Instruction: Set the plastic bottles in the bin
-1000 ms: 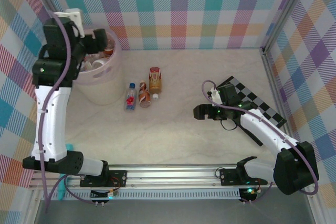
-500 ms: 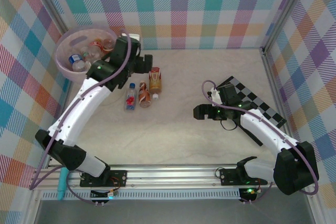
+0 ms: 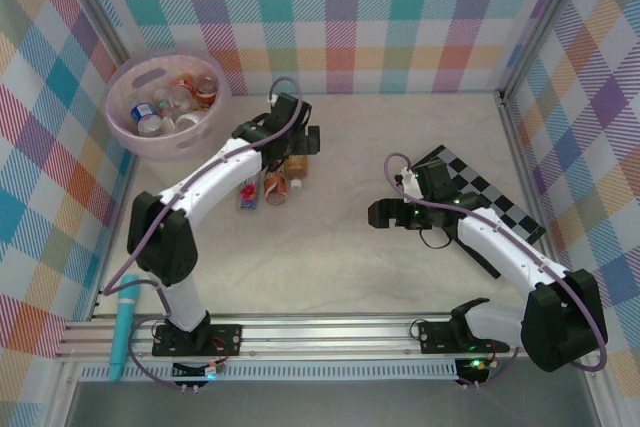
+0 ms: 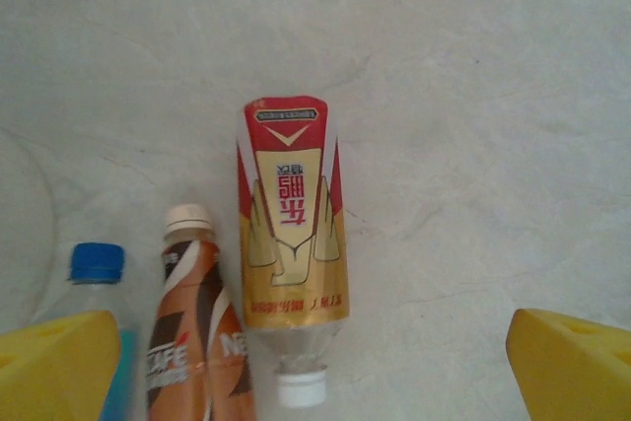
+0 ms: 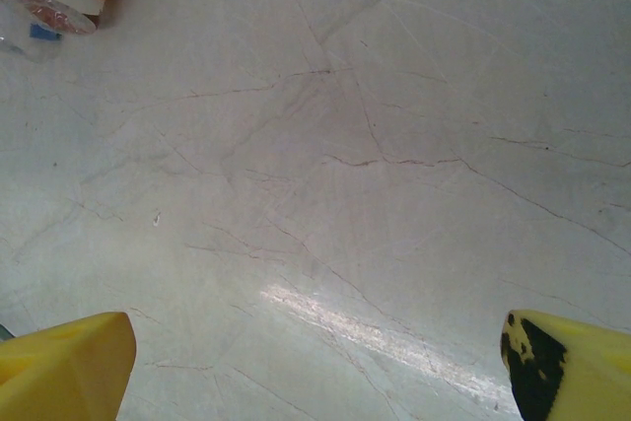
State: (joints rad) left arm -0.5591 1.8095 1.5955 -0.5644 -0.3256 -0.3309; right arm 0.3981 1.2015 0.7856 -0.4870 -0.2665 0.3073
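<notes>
On the tabletop just right of the bin (image 3: pixel 168 153), three plastic bottles lie side by side: yellow-labelled bottle (image 4: pixel 293 244), brown coffee bottle (image 4: pixel 187 332), blue-capped bottle (image 4: pixel 97 263). More sit in the bin. Left gripper (image 3: pixel 298 147) hovers over the yellow one, jaws wide, empty. Step looks like pre-grasp. Next: descend, straddle the body, close. Right gripper (image 3: pixel 378 214) is parked well apart, jaws open.
</notes>
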